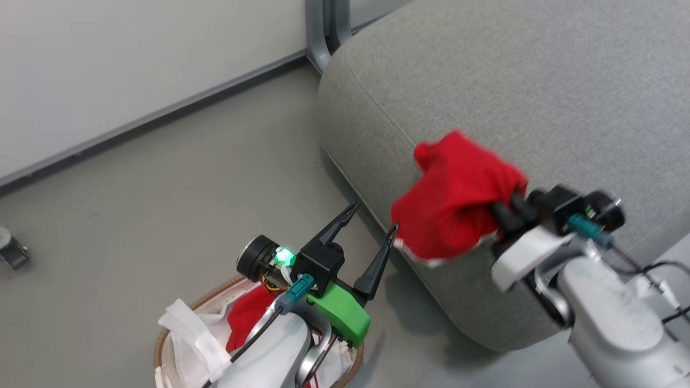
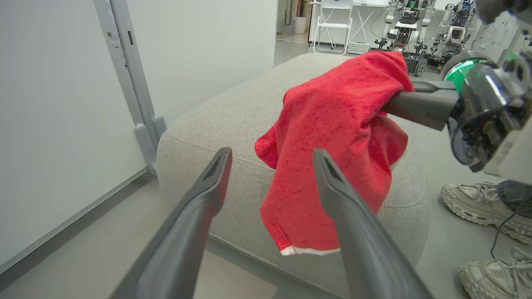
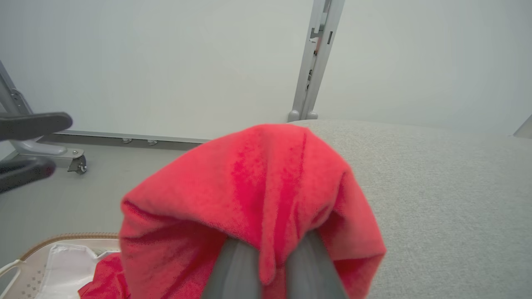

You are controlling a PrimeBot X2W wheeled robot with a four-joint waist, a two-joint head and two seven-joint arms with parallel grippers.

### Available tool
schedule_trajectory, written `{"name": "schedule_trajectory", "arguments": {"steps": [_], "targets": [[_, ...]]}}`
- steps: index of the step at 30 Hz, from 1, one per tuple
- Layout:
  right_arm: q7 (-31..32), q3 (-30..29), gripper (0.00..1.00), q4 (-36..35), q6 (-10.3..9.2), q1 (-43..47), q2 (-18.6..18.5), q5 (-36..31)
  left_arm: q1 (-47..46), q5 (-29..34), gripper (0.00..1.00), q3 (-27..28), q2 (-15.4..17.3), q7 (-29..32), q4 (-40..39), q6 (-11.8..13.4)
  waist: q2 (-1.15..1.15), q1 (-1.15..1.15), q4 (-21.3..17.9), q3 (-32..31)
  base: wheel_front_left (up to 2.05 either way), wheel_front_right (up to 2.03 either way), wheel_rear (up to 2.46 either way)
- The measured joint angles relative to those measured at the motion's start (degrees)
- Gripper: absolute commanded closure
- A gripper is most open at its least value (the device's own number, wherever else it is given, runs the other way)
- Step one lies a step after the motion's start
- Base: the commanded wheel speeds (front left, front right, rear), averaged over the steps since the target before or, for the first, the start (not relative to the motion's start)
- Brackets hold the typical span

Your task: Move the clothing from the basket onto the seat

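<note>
A bright red piece of clothing point(image 1: 458, 196) with a white hem hangs in the air over the front edge of the grey seat point(image 1: 512, 81). My right gripper point(image 1: 504, 207) is shut on it, its fingers buried in the cloth point(image 3: 257, 199). My left gripper point(image 1: 372, 218) is open and empty, fingertips just left of the hanging garment point(image 2: 332, 158), not touching it. The basket point(image 1: 215, 291) with its brown rim sits on the floor under my left arm. More red clothing point(image 1: 245, 315) and a white liner sheet point(image 1: 186, 334) lie in it.
A white wall panel with a grey post point(image 1: 321, 32) stands behind the seat. A caster point(image 1: 11, 250) sits on the floor at the far left. A person's pale sneakers point(image 2: 482, 207) stand on the floor beside the seat. Other robots point(image 2: 411, 29) stand far back.
</note>
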Motion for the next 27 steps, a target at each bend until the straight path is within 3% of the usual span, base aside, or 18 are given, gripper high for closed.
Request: {"name": "schedule_trajectory", "arguments": {"steps": [7, 16, 23, 27], "targets": [[0.0, -8.26, 1.0, 1.56, 0.0, -11.41, -4.88, -3.66, -2.85, 2.79, 0.0, 0.52, 0.01, 0.01, 1.93, -1.13, 0.0, 0.0, -0.09, 5.98, 0.0, 0.0, 0.0], [0.0, -17.33, 1.0, 12.16, 0.0, -25.75, -9.82, -4.49, -6.51, 6.62, 0.0, 1.77, 0.05, 0.0, 2.37, -2.31, 0.0, 0.01, 3.73, 15.27, 0.0, 0.0, 0.0], [-0.01, -24.03, 1.0, 20.34, 0.0, -30.99, -10.25, -5.77, -7.62, 8.04, 0.0, 2.7, 0.48, 0.01, 2.88, -2.96, 0.0, 0.02, 7.81, 21.47, 0.0, 0.0, 0.0], [-0.01, -25.88, 1.0, 23.07, 0.0, -30.39, -8.21, -7.28, -7.75, 8.1, 0.0, 3.98, 0.49, 0.01, 3.19, -3.03, -0.01, 0.02, 10.46, 23.96, 0.0, 0.0, 0.0]]}}
